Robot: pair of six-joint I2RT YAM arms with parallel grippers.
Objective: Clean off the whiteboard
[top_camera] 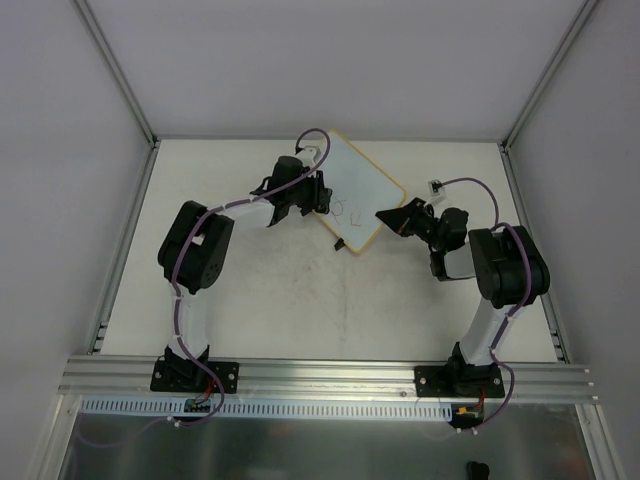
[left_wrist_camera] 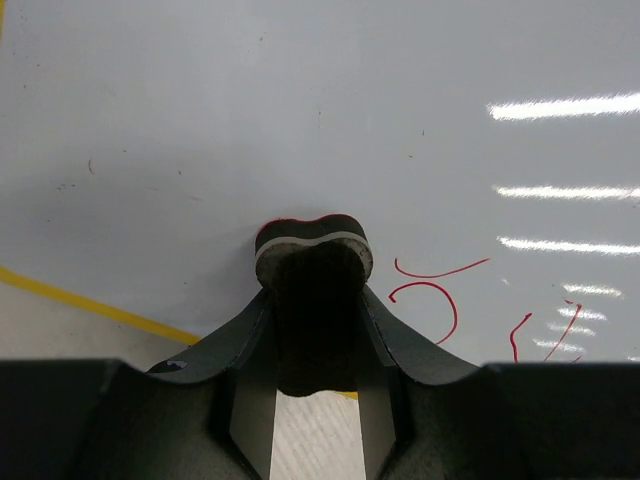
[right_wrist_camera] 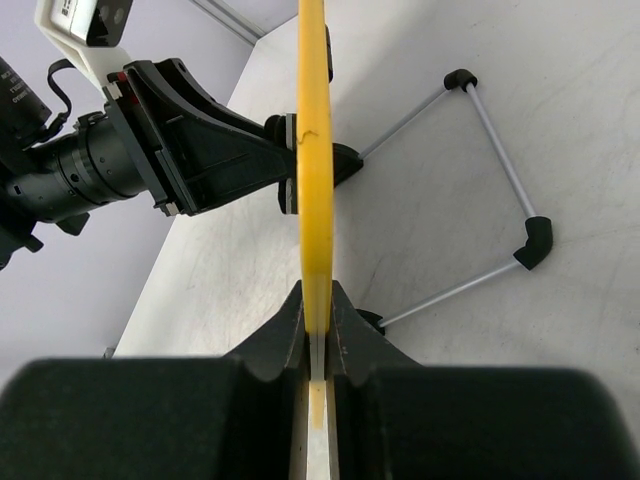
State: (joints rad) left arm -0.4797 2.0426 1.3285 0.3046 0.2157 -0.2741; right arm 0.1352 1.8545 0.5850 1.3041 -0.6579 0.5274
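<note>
The whiteboard [top_camera: 365,185], white with a yellow frame, sits tilted at the back middle of the table. Red scribbles [left_wrist_camera: 430,290] mark its surface [left_wrist_camera: 300,120]. My left gripper [left_wrist_camera: 316,295] is shut on a black eraser block [left_wrist_camera: 315,250] with a pale layer. The eraser's end presses against the board just left of the scribbles. My right gripper [right_wrist_camera: 317,295] is shut on the board's yellow edge [right_wrist_camera: 315,150], at its right corner in the top view [top_camera: 395,218]. In the right wrist view the left gripper [right_wrist_camera: 200,150] is against the board's other face.
A thin wire stand [right_wrist_camera: 500,170] with black corner caps rests on the table behind the board. A small black clip [top_camera: 340,243] shows at the board's near corner. An aluminium rail [top_camera: 330,375] runs along the near edge, and enclosure walls close in the sides and back.
</note>
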